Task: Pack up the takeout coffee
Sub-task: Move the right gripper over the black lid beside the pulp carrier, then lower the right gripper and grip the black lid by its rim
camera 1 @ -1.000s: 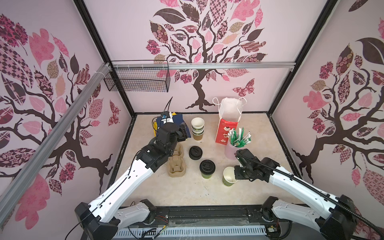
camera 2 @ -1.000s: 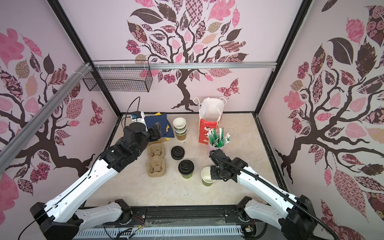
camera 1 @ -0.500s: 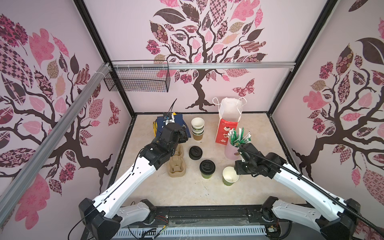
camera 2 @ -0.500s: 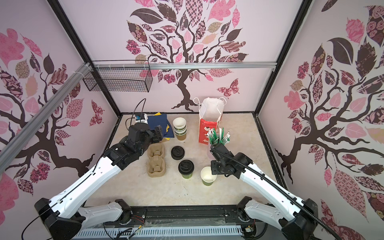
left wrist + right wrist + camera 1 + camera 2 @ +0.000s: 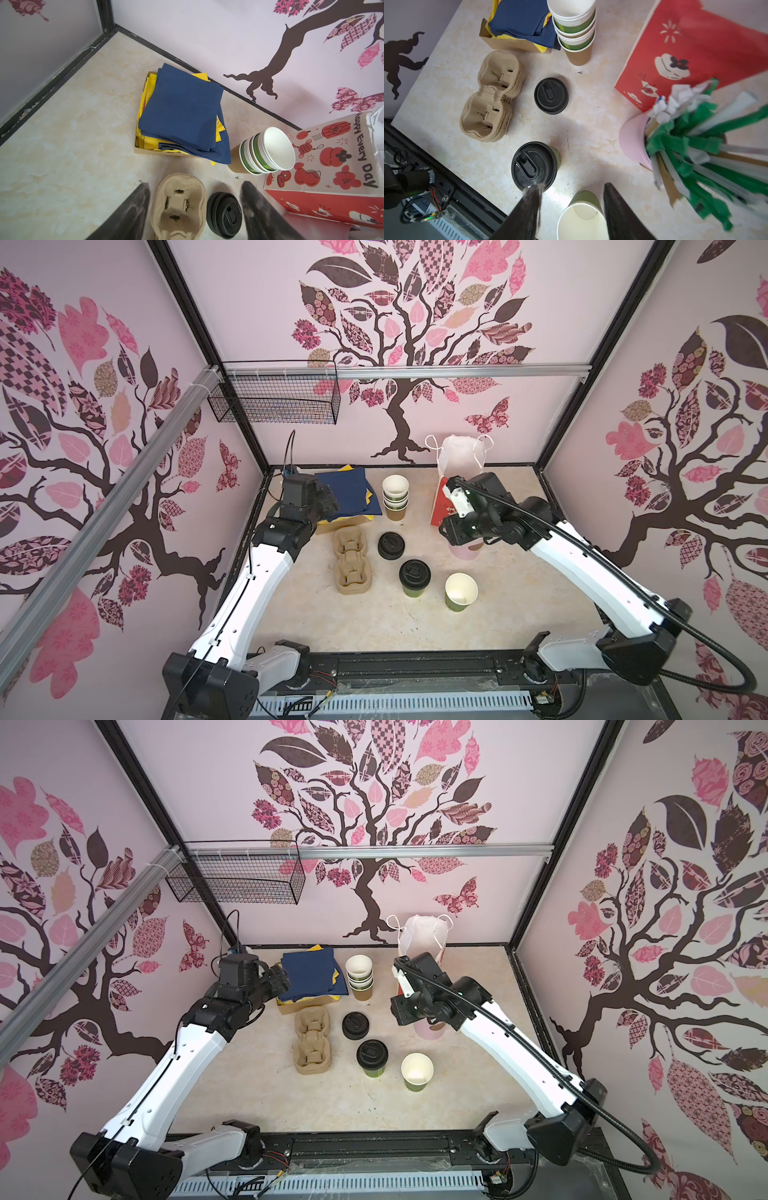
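Lower centre in both top views, a lidded cup (image 5: 414, 577) and a lidless cup (image 5: 460, 592) stood apart on the beige bench (image 5: 415, 635), near a loose lid (image 5: 391, 545) and a carrier (image 5: 352, 561). Stacked cups (image 5: 395, 497) and a bag (image 5: 453, 456) stood behind. The left end effector (image 5: 194, 187) and right end effector (image 5: 571, 186) were open, empty. Pink tree-patterned walls (image 5: 415, 344) enclosed the bench.

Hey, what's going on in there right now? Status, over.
Left gripper open, empty. Right gripper open, empty, by the straws. Lidded green cup standing; open green cup lacks lid. Nothing blocking either.
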You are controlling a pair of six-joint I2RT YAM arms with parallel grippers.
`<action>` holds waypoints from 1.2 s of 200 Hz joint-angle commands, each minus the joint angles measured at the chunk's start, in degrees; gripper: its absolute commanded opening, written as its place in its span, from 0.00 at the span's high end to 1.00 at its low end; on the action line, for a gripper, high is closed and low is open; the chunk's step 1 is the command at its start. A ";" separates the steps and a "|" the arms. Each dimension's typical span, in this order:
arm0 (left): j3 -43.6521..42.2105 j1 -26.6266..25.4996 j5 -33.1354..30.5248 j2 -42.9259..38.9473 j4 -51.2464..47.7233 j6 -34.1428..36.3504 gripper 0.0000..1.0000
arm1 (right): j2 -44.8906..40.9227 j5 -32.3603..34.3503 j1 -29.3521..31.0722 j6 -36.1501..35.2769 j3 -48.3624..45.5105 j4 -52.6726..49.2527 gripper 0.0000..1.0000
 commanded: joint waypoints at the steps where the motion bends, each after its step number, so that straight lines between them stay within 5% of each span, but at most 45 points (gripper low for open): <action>1: -3.48 0.82 1.88 -3.41 -0.88 -2.23 0.28 | 6.13 -3.86 1.63 -4.50 2.45 4.10 0.44; 76: -8.32 0.91 -0.53 -8.23 -0.39 -3.77 0.27 | 27.63 -4.29 5.69 -12.53 9.65 10.23 0.31; 116: -8.77 0.99 -1.04 -8.08 -0.66 -3.52 0.27 | 35.88 -3.68 5.62 -9.92 13.39 12.13 0.24; 184: -7.76 1.17 -1.32 -6.74 -0.44 -2.21 0.27 | 41.06 -1.75 5.62 -4.98 13.24 16.27 0.11; 240: -7.03 1.14 -1.38 -6.08 -0.75 -1.28 0.27 | 43.01 -0.62 5.63 -2.69 13.23 17.54 0.13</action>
